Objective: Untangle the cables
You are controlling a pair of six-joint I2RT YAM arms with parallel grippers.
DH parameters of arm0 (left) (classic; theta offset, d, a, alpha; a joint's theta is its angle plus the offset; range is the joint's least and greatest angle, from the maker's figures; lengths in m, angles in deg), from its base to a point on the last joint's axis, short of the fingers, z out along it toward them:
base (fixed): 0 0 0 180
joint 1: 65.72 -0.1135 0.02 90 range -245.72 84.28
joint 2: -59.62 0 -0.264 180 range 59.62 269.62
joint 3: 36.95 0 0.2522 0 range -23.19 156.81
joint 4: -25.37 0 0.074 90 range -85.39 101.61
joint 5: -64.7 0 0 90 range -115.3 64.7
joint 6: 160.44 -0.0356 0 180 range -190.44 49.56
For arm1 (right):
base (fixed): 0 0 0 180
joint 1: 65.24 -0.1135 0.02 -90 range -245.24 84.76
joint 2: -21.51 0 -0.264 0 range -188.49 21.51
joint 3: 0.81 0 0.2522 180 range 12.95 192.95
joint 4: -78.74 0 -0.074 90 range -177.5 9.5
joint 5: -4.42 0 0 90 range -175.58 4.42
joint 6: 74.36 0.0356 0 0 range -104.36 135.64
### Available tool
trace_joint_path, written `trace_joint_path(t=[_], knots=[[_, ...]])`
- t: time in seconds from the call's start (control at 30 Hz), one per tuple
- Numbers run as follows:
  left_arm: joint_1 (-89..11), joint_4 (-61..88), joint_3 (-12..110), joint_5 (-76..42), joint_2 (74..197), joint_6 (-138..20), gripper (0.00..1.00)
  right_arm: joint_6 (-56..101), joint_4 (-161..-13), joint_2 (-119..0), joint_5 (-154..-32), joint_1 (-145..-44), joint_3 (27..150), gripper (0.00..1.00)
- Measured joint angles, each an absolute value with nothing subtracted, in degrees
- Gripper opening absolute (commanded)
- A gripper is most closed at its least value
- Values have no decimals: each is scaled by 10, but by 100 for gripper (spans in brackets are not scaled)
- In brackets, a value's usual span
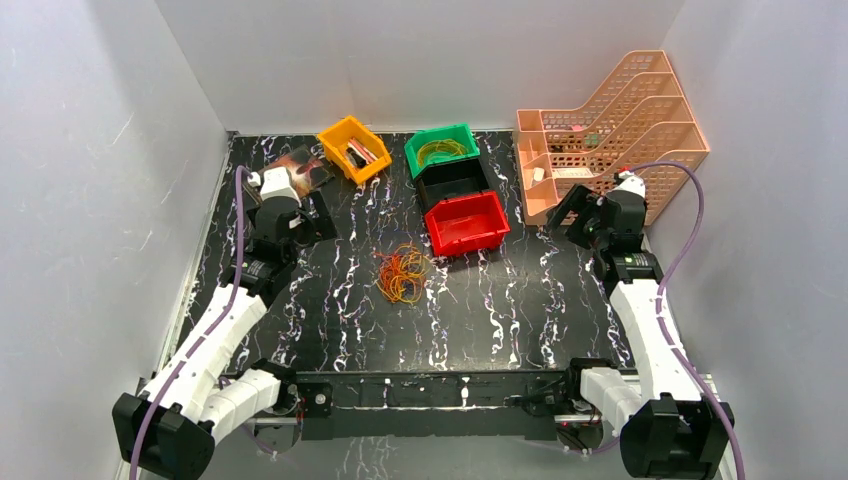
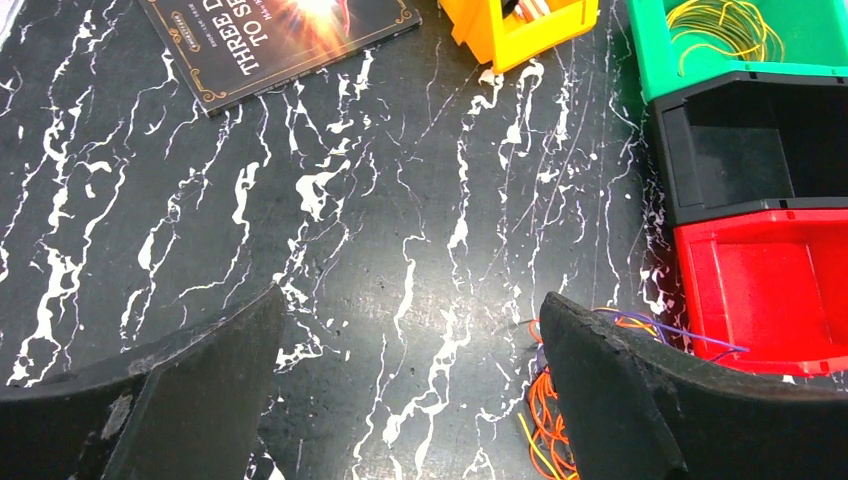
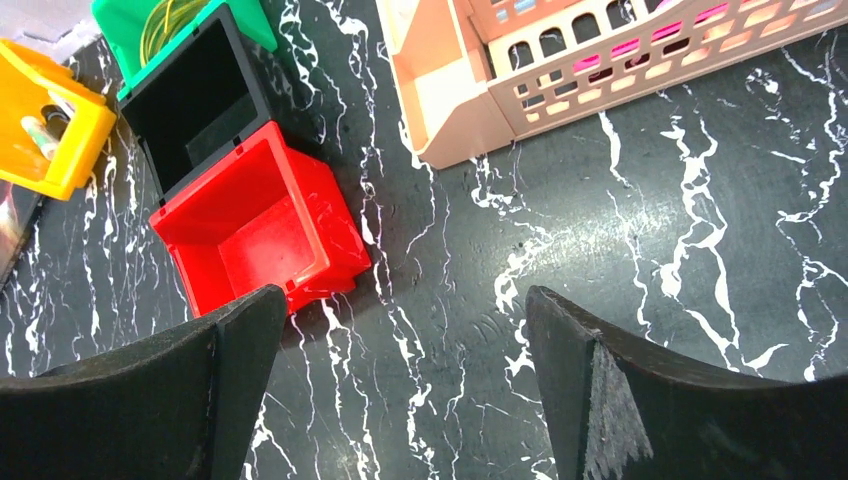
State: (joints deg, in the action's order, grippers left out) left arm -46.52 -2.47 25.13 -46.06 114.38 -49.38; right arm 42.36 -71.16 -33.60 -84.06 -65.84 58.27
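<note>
Because the cables [image 1: 403, 275] are nothing more than a small heap of very thin loops, orange, yellow and red with a purple strand or two, they will probably weigh almost nothing and give no resistance to a pull. The heap lies flat on the black marbled table [image 1: 520, 310], a little left of the middle of the overhead view, near the lower left corner of the red bin [image 1: 467, 222] but apart from it. In the left wrist view it shows at the lower right, partly behind one finger. A few more yellow loops lie in the green bin [image 1: 442, 148] at the upper middle. Both hands are wide open and hold nothing: the left gripper [image 2: 410, 330] hangs over bare table to the left of the heap, and the right gripper [image 3: 405, 320] is well off to the right, near the pink file rack [image 1: 610, 120]. Wire this fine looks springy rather than stiff, smooth enough to slip between flat pads, and likely to drag its neighbours along wherever loops cross. A pinch into the middle of the heap would probably lift the whole knot at once. The better hold seems to be a single loop sticking out at the edge, such as the orange ones on the lower rim, with the other hand pinning the rest down.
</note>
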Motion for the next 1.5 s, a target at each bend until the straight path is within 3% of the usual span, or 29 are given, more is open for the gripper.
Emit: trace_joint_path(t=[0.53,0.8,0.9,1.17,1.5], knots=[[-465,-32,243,-512,1142,-481,98,471,-687,-324,-804,-658,582,98],[-465,-16,233,-458,1136,-491,98,423,-683,-350,-921,-661,583,98],[-465,-12,234,-437,1148,-496,98,415,-680,-377,-934,-692,589,98],[-465,-12,234,-387,1195,-512,98,411,-666,-440,-869,-894,675,94],[-465,-6,258,-347,1234,-530,98,549,-738,-560,-738,-966,718,93]])
